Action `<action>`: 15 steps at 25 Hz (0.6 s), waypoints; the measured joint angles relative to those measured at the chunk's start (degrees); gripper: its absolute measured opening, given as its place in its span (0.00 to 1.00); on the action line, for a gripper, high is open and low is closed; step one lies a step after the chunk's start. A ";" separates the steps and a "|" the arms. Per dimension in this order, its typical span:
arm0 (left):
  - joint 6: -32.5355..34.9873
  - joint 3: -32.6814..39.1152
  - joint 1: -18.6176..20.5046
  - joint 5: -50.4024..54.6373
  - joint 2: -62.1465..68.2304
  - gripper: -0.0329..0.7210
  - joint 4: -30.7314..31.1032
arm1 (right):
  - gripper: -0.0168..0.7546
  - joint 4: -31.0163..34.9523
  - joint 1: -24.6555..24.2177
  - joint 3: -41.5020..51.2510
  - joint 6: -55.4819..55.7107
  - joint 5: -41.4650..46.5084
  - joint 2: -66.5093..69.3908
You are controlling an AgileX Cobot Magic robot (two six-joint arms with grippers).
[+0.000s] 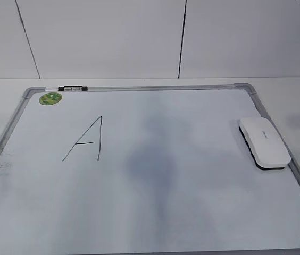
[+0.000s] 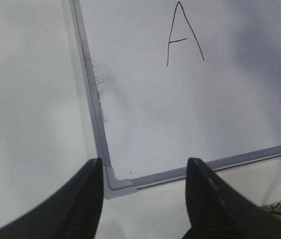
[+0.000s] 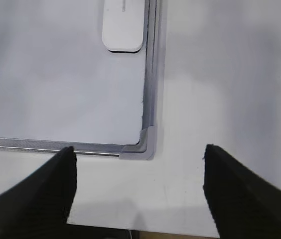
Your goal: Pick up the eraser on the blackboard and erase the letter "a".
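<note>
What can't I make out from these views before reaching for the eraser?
- Eraser lettering: too small, exterior view.
- Eraser's far end: cut off by the top edge, right wrist view.
- Blackboard near edge: cropped, exterior view.
- Marker on the top frame: too small for detail.

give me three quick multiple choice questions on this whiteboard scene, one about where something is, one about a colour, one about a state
1. Where does the eraser lie on the blackboard?
A. by the right frame edge
B. in the middle
C. over the letter

2. What colour is the round sticker?
A. red
B. green
C. blue

3. How does the right pincer stand?
A. shut on the eraser
B. shut and empty
C. open and empty

Answers:
1. A, its long side runs along the right frame, far from the letter.
2. B, it is green in the far left corner.
3. C, the jaws are wide apart near the board's corner, with nothing between them.
</note>
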 joint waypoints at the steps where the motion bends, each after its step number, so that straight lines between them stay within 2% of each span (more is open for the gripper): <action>1: 0.00 0.82 0.00 0.11 -2.24 0.58 0.00 | 0.79 -0.17 0.00 0.83 0.00 0.10 -2.32; 15: -0.04 15.00 0.00 0.40 -19.56 0.58 1.58 | 0.79 -1.23 0.00 14.57 -0.95 0.95 -26.36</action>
